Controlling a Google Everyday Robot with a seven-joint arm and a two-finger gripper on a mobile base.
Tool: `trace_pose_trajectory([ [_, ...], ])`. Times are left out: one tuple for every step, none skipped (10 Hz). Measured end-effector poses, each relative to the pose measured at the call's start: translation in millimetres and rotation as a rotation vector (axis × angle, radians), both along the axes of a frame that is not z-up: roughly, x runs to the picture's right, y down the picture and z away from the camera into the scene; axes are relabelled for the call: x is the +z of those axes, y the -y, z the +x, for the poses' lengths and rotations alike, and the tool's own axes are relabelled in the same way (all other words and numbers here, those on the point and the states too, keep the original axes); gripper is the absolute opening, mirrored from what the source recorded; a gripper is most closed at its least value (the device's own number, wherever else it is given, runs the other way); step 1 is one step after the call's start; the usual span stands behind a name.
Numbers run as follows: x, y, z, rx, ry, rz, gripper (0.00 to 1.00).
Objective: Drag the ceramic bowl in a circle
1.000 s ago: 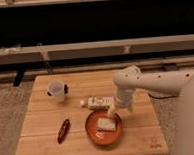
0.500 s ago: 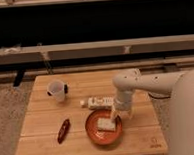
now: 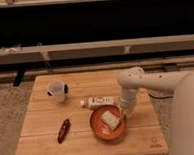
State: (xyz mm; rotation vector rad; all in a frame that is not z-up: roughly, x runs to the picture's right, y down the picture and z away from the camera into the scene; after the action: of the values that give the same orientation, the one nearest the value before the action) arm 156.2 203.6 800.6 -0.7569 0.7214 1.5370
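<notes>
ceramic bowl (image 3: pixel 98 131): round, flat on table (image 3: pixel 42 143) | tool (image 3: pixel 124 113): at rim, grip unclear

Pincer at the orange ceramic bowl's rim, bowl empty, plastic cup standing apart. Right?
Not empty: the camera view shows a pale rectangular block lying in the ceramic bowl. The pincer is at its rim, and the plastic cup stands apart.

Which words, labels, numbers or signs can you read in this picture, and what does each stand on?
No text can be read here.
White packet beyond the ceramic bowl: dark marks, too blurred to read.
Table, near right corner: small mark, too blurred to read.
Pincer, at the bowl's right rim: no marking visible.
</notes>
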Motion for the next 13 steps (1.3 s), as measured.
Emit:
trace_pose_trajectory([
  [-2.5, 3, 11, 0.009, -0.025, 0.007, 0.0],
  [-4.9, 6, 23, 0.018, -0.052, 0.012, 0.0],
  [-8.4, 8, 42, 0.022, -0.09, 0.017, 0.0],
  [-12.6, 9, 59, 0.026, -0.122, 0.02, 0.0],
  [-20.3, 12, 83, 0.024, -0.164, 0.024, 0.0],
  [-29.0, 14, 99, 0.021, -0.189, 0.025, 0.0],
  [-39.6, 16, 110, 0.011, -0.201, 0.021, 0.0],
  [-50.5, 15, 118, -0.007, -0.2, 0.015, 0.0],
  [-57.9, 10, 119, -0.028, -0.189, 0.008, 0.0],
  [-64.8, 5, 114, -0.055, -0.168, 0.001, 0.0],
  [-71.5, 0, 101, -0.092, -0.132, -0.007, 0.0],
  [-75.8, -3, 84, -0.126, -0.094, -0.013, 0.0],
  [-78.4, -5, 68, -0.155, -0.06, -0.018, 0.0],
])
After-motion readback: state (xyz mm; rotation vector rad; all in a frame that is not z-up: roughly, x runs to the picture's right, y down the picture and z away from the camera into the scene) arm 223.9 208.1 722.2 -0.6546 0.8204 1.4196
